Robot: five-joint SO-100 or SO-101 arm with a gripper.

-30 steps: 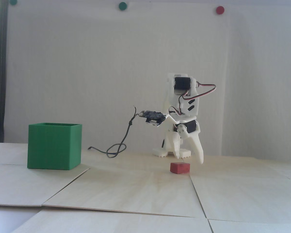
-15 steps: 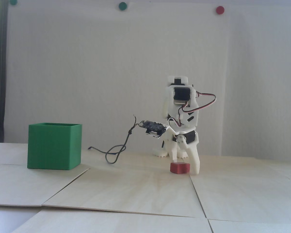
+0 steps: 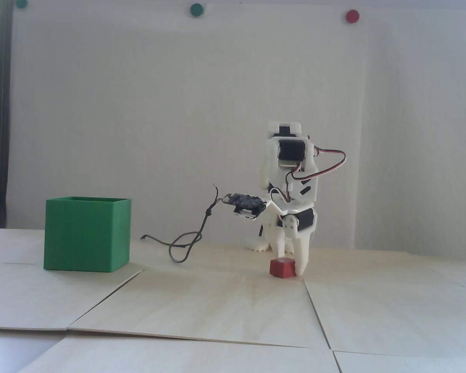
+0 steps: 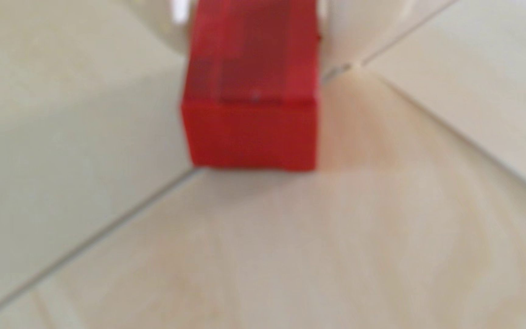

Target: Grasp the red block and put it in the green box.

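The white arm (image 3: 291,175) bends down over the pale wooden tabletop (image 3: 217,303), right of the middle in the fixed view, with its jaws (image 3: 291,266) pointing straight down at the red block (image 3: 281,268). The block sits flat on the tabletop, close to a seam between two boards. One white finger (image 3: 303,256) stands against the block's right side with its tip down near the boards, and the thinner finger (image 3: 281,248) comes down at the block's top toward its left part. In the wrist view the block (image 4: 249,133) fills the upper middle, blurred, with white finger shapes hard against it on both sides, so the jaws are closed around the block, which rests on the wood.

The green box (image 3: 86,233) stands open-topped well off to the left, far apart from the block and the arm. A thin dark cable (image 3: 186,243) loops on the tabletop between box and arm. On the white wall (image 3: 178,116) behind are two green dots (image 3: 196,9) and a red dot (image 3: 352,16).
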